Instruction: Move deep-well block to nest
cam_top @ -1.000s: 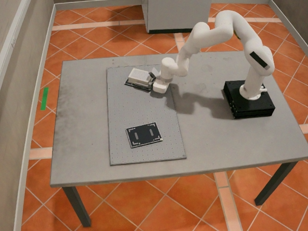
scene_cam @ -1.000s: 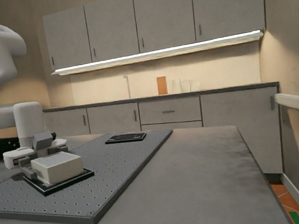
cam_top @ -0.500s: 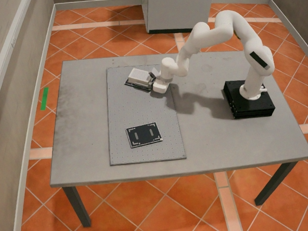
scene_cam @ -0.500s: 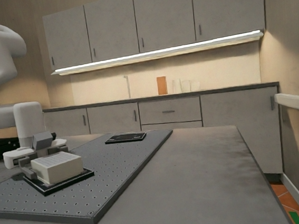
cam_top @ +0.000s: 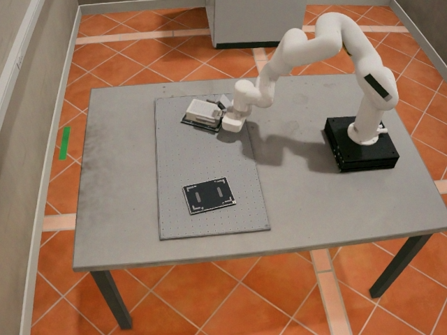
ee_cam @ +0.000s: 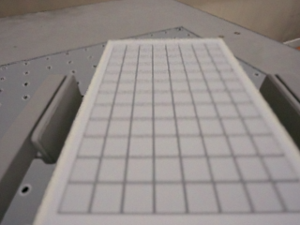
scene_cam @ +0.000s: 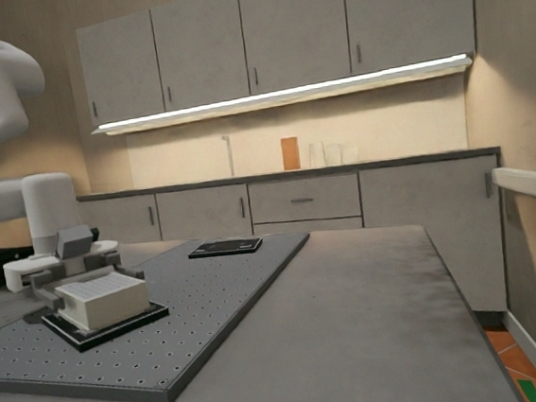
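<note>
Your deep-well block is already in N2, the far nest, apparently flat; N1 stands vacant. Your gripper has its fingers parted, clear of both sides. Withdrawal remains; you can't confirm A1.

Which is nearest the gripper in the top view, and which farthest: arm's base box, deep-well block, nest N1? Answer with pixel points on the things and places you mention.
1. Deep-well block (cam_top: pixel 200 107) (scene_cam: pixel 117 305) (ee_cam: pixel 164 127), between the spread fingers
2. Nest N1 (cam_top: pixel 209 197) (scene_cam: pixel 223 248), bare, arm's left
3. Base box (cam_top: pixel 384 158) (scene_cam: pixel 0 269), under the arm
</note>
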Controlling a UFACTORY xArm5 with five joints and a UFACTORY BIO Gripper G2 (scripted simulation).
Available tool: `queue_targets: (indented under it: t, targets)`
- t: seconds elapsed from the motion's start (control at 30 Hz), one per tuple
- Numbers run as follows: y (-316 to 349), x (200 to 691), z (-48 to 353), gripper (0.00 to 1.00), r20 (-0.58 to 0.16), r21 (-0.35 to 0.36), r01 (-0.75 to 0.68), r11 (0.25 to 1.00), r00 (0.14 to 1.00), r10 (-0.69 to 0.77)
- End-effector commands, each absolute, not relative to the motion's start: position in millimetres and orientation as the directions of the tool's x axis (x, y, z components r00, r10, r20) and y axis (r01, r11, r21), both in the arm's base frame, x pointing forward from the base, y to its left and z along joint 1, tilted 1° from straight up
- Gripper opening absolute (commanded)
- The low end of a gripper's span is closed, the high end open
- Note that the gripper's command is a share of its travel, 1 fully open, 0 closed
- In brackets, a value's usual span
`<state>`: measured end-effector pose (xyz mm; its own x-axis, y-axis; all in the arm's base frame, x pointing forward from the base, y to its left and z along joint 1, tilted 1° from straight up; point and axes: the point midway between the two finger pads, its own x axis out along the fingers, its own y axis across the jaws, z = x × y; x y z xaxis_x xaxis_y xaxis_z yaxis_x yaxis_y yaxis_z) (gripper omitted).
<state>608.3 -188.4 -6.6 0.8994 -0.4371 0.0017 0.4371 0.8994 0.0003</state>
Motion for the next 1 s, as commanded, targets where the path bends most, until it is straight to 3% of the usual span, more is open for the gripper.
queue_targets:
  t: [0.0,0.97]
  targets:
    - [-188.5,609.2,6.2,0.37,0.006,-0.008,0.437,0.899,0.899,-0.437]
    - [-188.0,609.2,55.9,0.37,0.007,-0.008,0.437,0.899,0.899,-0.437]
